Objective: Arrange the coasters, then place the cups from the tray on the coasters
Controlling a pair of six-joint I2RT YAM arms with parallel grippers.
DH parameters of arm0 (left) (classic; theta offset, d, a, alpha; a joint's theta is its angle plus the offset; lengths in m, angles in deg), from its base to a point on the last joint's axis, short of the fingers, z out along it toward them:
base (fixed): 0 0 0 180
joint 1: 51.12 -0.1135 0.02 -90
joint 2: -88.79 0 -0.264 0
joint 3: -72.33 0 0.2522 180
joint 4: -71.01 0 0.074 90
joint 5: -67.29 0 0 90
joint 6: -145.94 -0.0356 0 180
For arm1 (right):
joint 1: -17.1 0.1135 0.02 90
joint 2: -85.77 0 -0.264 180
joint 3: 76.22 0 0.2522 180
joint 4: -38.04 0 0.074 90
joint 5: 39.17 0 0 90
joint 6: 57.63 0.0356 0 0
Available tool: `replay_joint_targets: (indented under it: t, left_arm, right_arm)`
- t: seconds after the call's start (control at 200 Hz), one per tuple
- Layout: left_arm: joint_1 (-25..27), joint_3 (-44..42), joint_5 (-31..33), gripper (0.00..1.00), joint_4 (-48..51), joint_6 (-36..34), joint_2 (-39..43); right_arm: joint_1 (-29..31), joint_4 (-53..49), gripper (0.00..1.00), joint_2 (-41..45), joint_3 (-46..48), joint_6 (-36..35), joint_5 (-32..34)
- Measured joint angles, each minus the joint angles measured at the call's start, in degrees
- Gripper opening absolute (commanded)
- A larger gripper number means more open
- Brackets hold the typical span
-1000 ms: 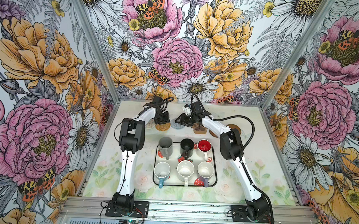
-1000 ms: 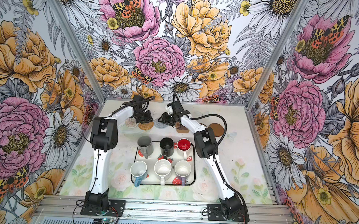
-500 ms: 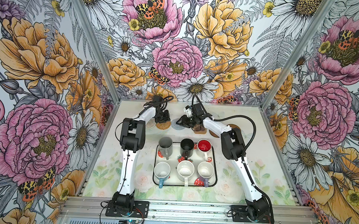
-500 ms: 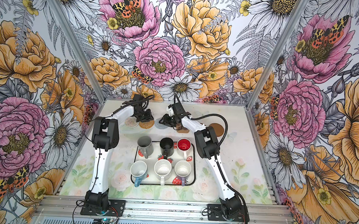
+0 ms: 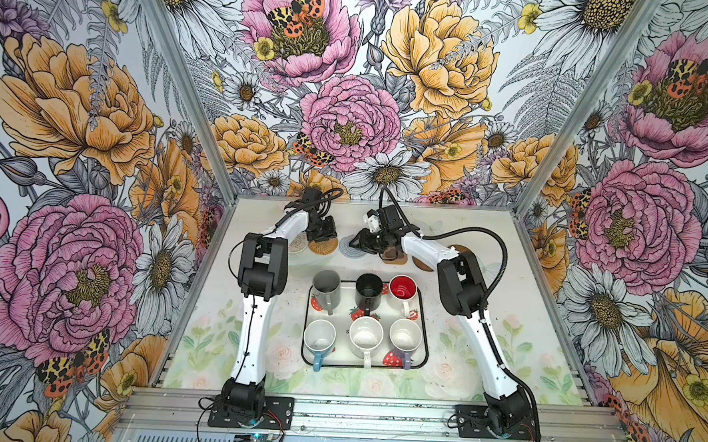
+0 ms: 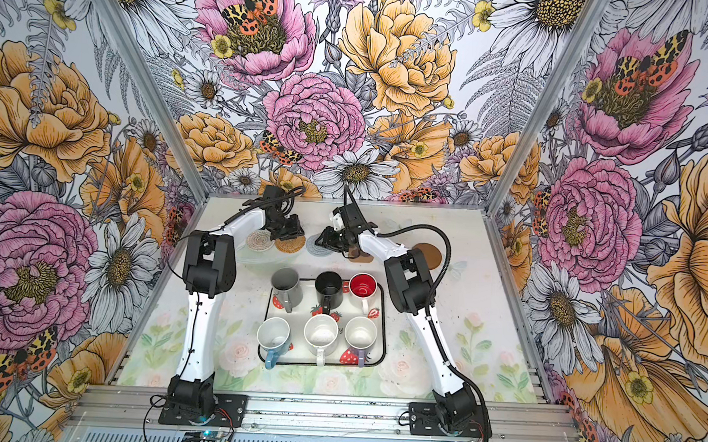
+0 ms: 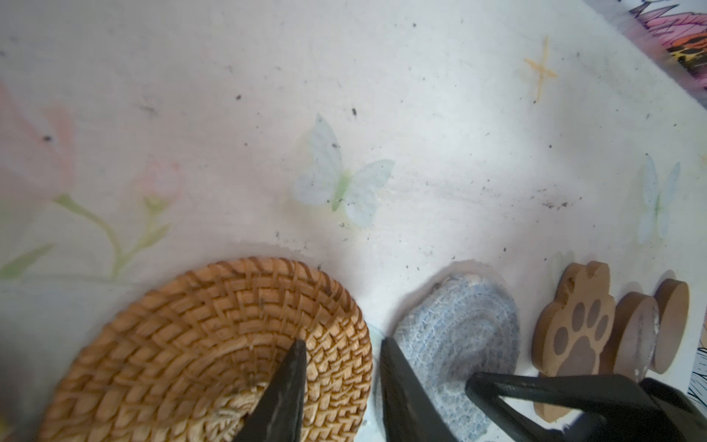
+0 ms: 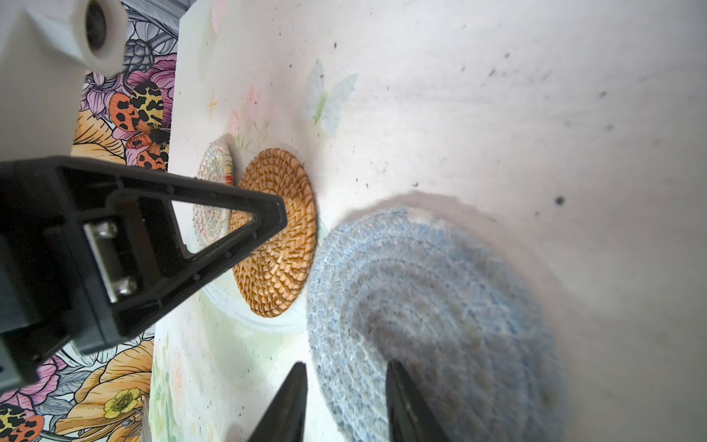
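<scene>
Right gripper (image 8: 344, 366) straddled the rim of the grey woven round coaster (image 8: 440, 302), jaws narrowly parted; whether they pinched it I couldn't tell. It lay flat on the pale printed table (image 8: 497, 95), just beside the woven rattan round coaster (image 8: 277, 245). Light and floppy, I judged: grip the rim.

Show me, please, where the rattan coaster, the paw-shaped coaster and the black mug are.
rattan coaster (image 7: 191, 336): left wrist view, on its woven top face.
paw-shaped coaster (image 7: 574, 336): left wrist view, on its face among the pads.
black mug (image 5: 368, 291): in a top view, inside its mouth.
</scene>
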Motion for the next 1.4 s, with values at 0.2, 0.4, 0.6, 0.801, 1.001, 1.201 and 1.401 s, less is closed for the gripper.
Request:
replay_joint_targets:
  t: [0.2, 0.4, 0.6, 0.801, 1.001, 1.201, 1.401]
  left_arm:
    - [0.96, 0.63, 0.02, 0.35, -0.76, 0.0, -0.48]
    - [1.22, 0.61, 0.02, 0.35, -1.05, 0.0, -0.52]
    - [1.2, 0.13, 0.04, 0.35, -1.57, 0.0, -0.39]
    - [1.22, -1.57, 0.15, 0.35, -3.13, 0.0, 0.37]
    - [1.22, -2.34, 0.22, 0.35, -3.82, 0.0, 0.72]
    - [1.25, -3.74, 0.22, 0.35, -4.7, -0.02, 1.44]
    - [1.31, -6.21, 0.22, 0.34, -5.2, -0.02, 2.95]
  right_arm:
    - [-0.04, -0.07, 0.37, 0.5, 0.61, 0.0, 0.31]
    - [-0.13, -0.26, 0.37, 0.96, 1.18, -0.02, 1.07]
    - [-0.39, -0.44, 0.37, 1.07, 1.25, 0.0, 1.2]
    - [-0.68, -0.59, 0.37, 1.62, 1.99, 0.0, 1.57]
    - [-0.83, -0.61, 0.37, 1.62, 1.99, -0.02, 1.57]
    - [-0.83, -0.63, 0.37, 1.62, 1.97, 0.0, 1.53]
    - [-0.83, -0.94, 0.37, 1.6, 1.68, 0.07, 1.53]
